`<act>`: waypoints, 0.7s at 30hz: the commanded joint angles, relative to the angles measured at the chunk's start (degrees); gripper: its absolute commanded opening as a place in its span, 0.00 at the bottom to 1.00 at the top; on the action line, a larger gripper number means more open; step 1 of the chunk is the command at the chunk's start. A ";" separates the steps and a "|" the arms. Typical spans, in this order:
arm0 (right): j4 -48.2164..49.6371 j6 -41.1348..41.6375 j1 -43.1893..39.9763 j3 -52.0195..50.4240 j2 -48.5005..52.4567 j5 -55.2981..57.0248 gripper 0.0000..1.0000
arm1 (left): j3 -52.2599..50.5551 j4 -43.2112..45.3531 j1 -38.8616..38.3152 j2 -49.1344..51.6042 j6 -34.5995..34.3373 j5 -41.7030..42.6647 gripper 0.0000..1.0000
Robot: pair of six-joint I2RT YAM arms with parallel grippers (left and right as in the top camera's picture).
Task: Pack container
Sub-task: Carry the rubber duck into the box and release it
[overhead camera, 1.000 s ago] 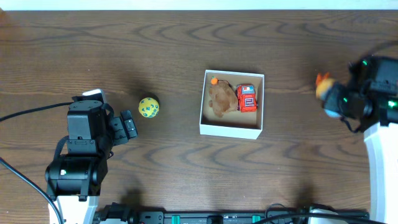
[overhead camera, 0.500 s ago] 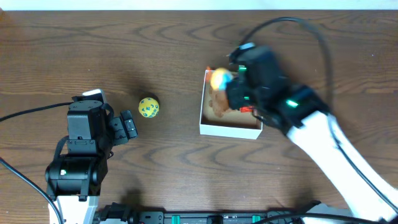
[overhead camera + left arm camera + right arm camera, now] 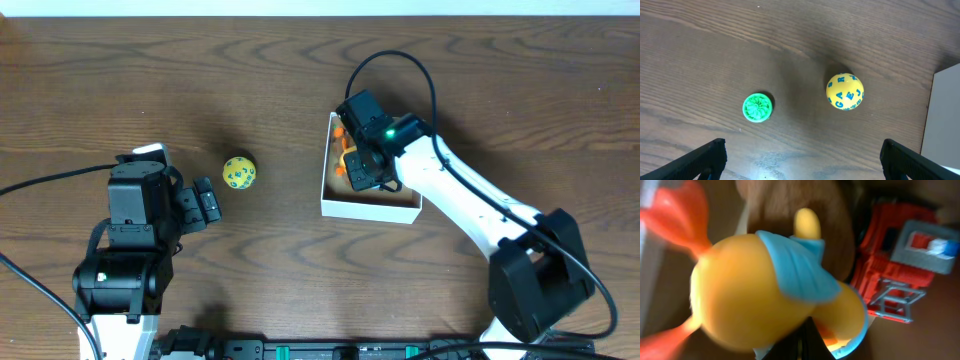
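The container [image 3: 372, 209], a low white-walled box with a tan inside, stands at the table's middle. In it lie a brown plush [image 3: 790, 200] and a red toy truck [image 3: 895, 275]. My right gripper [image 3: 354, 166] hangs over the box's left half, shut on a yellow duck toy [image 3: 765, 290] with blue clothing and orange feet, which fills the right wrist view. The duck toy's orange parts show under the gripper in the overhead view [image 3: 346, 152]. My left gripper [image 3: 205, 205] is open and empty, left of a yellow lettered ball [image 3: 239, 172].
The left wrist view shows the yellow ball [image 3: 845, 91], a small green disc [image 3: 758, 107] on the wood left of it, and the container's white wall [image 3: 942, 115] at the right edge. The right arm's black cable [image 3: 400, 62] loops behind the box.
The right arm swung in from the table's far right with the duck toy and now holds it low inside the box. The left arm and the ball have not moved.
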 commanded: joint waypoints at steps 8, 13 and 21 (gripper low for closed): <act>-4.48 -0.59 0.26 0.37 2.38 0.24 0.01 | 0.85 0.02 0.24 -0.04 -0.55 -0.44 0.98; -6.84 -2.86 0.76 0.39 2.21 -0.61 0.01 | 0.85 0.02 0.24 -0.04 -0.55 -0.44 0.98; -8.57 -7.23 2.45 0.39 1.90 -1.03 0.01 | 0.85 0.04 0.24 -0.04 -0.55 -0.44 0.98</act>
